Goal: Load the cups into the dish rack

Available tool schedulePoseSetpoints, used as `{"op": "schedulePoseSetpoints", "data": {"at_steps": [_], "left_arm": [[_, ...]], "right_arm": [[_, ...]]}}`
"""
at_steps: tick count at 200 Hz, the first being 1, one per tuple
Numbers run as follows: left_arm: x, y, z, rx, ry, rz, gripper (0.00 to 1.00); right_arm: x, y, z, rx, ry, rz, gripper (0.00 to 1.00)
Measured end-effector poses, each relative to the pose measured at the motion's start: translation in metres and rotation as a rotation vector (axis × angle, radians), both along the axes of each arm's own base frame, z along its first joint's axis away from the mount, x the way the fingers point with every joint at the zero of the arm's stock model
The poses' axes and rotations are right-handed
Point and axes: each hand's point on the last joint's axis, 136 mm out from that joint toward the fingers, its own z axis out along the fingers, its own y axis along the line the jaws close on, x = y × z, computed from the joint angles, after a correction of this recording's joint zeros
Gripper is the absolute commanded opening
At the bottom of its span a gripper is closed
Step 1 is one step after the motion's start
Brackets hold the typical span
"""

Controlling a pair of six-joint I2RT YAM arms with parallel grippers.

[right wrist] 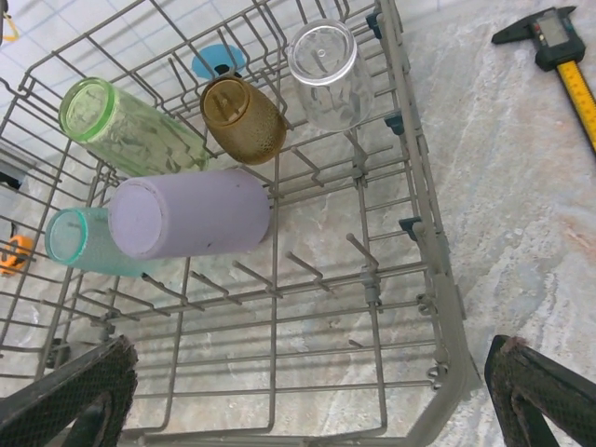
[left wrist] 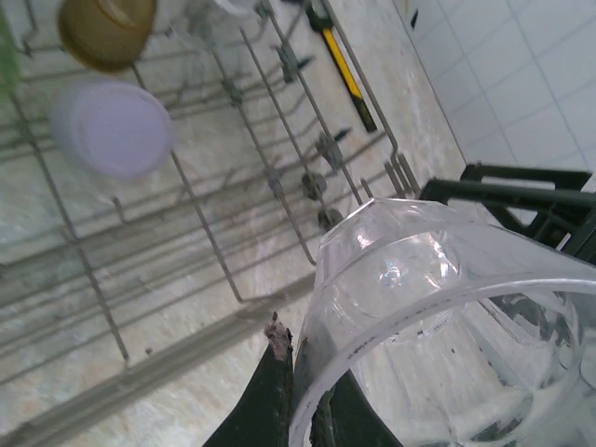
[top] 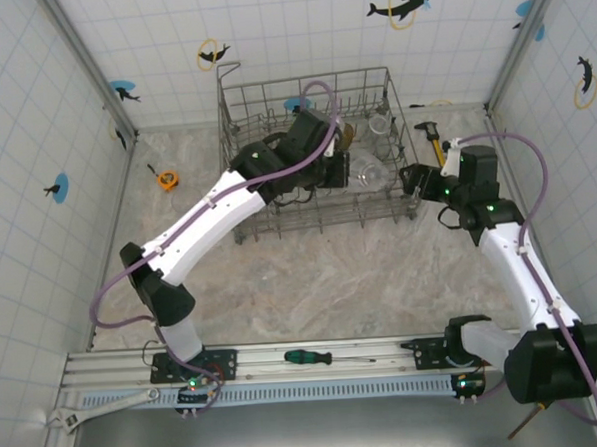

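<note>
- Over the dish rack [left wrist: 279, 177], my left end effector [left wrist: 296, 377] is pinched shut on the rim of a clear cup [left wrist: 438, 298], its mouth toward the wrist.
- Bare tines lie directly beneath the grip, while the lilac cup [left wrist: 112, 126] and amber cup [left wrist: 107, 28] rest ahead and to its left.
- As I judge it, the clean move is to hand the cup to my right end effector, and let go only once it has hold.
- My right end effector [right wrist: 312, 400] hangs wide open and empty above the rack's corner, and is best brought to the cup to take it from my left.
</note>
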Motion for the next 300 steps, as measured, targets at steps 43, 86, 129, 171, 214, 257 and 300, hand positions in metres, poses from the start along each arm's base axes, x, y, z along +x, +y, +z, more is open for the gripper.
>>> {"op": "schedulePoseSetpoints", "data": {"at_steps": [43, 86, 129, 171, 214, 257, 300], "left_arm": [[0.036, 0.068, -0.01, 0.019, -0.021, 0.126, 0.0], [0.065, 0.116, -0.047, -0.028, 0.045, 0.205, 0.0], [0.086, 0.128, -0.049, -0.163, 0.085, 0.191, 0.0], [0.109, 0.153, -0.057, -0.403, 0.163, 0.192, 0.0], [0.124, 0.146, -0.052, -0.604, 0.238, 0.118, 0.0], [0.127, 0.134, -0.043, -0.694, 0.272, 0.06, 0.0], [0.126, 0.13, -0.028, -0.746, 0.266, 0.023, 0.0]], "right_arm": [[0.016, 0.012, 0.001, 0.069, 0.019, 0.036, 1.0], [0.032, 0.05, 0.011, 0.178, -0.002, 0.139, 1.0], [0.046, 0.109, 0.029, 0.272, -0.046, 0.293, 1.0], [0.063, 0.152, 0.046, 0.369, -0.084, 0.421, 1.0], [0.075, 0.185, 0.056, 0.468, -0.097, 0.519, 1.0], [0.087, 0.201, 0.054, 0.536, -0.083, 0.555, 1.0], [0.085, 0.221, 0.067, 0.597, -0.098, 0.62, 1.0]]}}
